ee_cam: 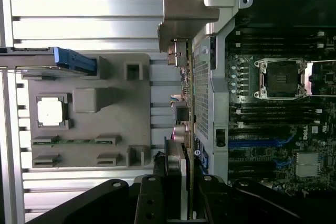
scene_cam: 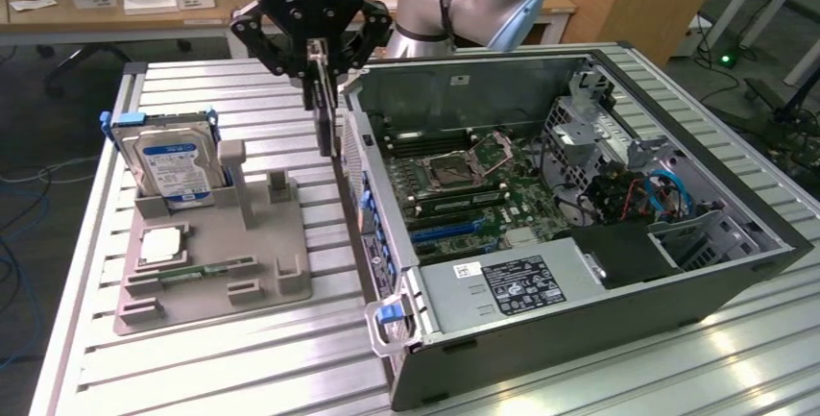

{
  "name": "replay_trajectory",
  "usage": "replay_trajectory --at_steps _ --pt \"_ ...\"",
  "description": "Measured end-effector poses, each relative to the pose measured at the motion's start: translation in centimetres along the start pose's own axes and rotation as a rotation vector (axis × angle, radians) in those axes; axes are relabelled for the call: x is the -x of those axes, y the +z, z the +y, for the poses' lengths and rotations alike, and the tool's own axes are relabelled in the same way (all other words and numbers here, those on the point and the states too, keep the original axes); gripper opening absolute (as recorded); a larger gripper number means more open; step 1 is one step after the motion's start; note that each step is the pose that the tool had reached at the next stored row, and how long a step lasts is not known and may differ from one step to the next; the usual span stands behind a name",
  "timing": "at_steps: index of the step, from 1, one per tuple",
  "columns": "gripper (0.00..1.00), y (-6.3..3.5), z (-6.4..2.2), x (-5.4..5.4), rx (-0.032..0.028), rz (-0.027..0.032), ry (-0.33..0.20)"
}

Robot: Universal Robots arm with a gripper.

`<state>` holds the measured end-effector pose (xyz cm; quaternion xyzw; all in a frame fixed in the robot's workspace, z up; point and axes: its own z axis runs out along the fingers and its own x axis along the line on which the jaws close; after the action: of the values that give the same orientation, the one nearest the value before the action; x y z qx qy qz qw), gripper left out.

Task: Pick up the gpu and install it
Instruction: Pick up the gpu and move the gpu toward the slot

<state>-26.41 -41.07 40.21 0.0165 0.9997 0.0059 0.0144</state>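
The gpu (scene_cam: 328, 113) hangs edge-on and upright from my gripper (scene_cam: 321, 75), which is shut on its upper edge. It is in the air over the gap between the grey parts holder (scene_cam: 218, 243) and the near wall of the open computer case (scene_cam: 577, 195). In the wrist view the gpu (ee_cam: 187, 93) shows as a thin board running away from the gripper (ee_cam: 181, 182), with its pale metal bracket (ee_cam: 184, 17) at the far end. It lies just beside the case wall, outside the motherboard (ee_cam: 273, 103).
The holder carries a silver hard drive with a blue label (scene_cam: 173, 166), a square processor (scene_cam: 164, 243) and a green memory stick (scene_cam: 205, 270). Blue card slots (scene_cam: 448, 229) lie on the motherboard. A power supply (scene_cam: 513, 281) fills the case's near end. A desk with clutter stands behind.
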Motion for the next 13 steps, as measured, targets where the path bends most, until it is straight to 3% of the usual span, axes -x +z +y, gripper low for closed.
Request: replay_trajectory --at_steps 13 --pt "0.28 0.06 0.07 2.0 -0.0019 0.0000 0.000"
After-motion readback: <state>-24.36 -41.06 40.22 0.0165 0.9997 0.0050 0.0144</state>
